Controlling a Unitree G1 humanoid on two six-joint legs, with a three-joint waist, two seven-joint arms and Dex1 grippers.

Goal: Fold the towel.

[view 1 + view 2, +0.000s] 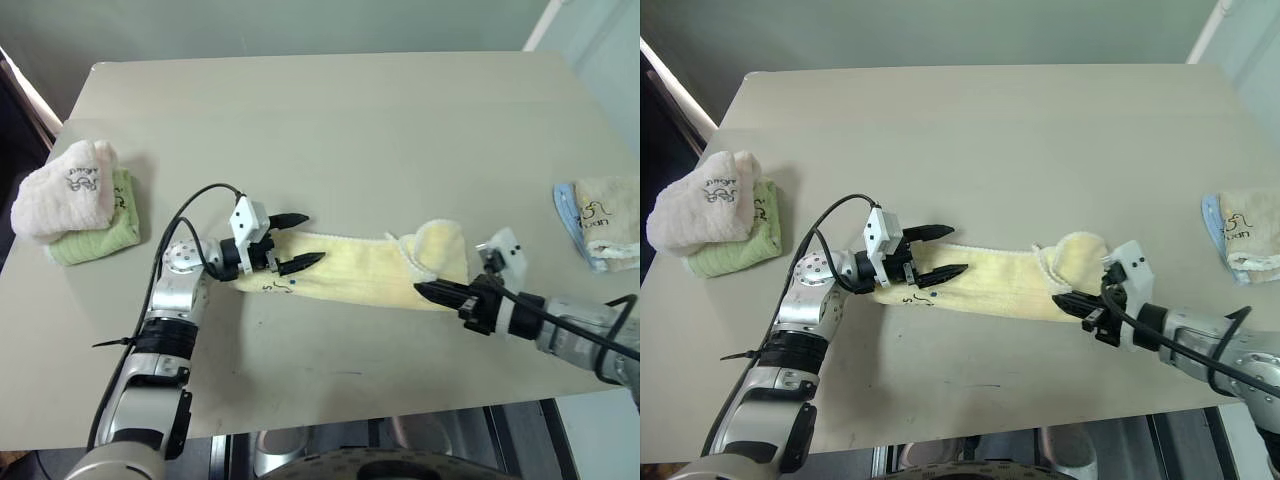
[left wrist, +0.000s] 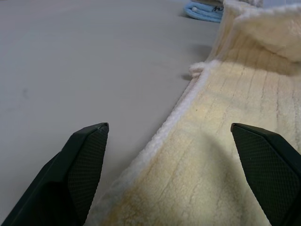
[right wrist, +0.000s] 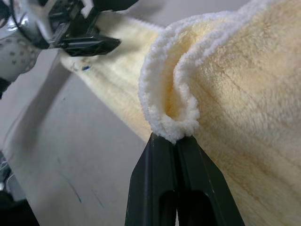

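Observation:
The pale yellow towel (image 1: 360, 265) lies as a long strip across the middle of the table (image 1: 330, 120). Its dark logo with a blue dot (image 1: 283, 286) sits at the left end. The right end is lifted and bunched into a hump (image 1: 442, 243). My left gripper (image 1: 303, 241) hovers open over the left end, one finger on each side of the whitish edge (image 2: 174, 117). My right gripper (image 3: 175, 139) is shut on a curled fold of the towel's white edge at the right end.
A pink folded towel (image 1: 62, 190) on a green one (image 1: 100, 240) sits at the table's left edge. A beige towel (image 1: 610, 215) on a blue one (image 1: 566, 210) lies at the right edge. The table's front edge runs close under both arms.

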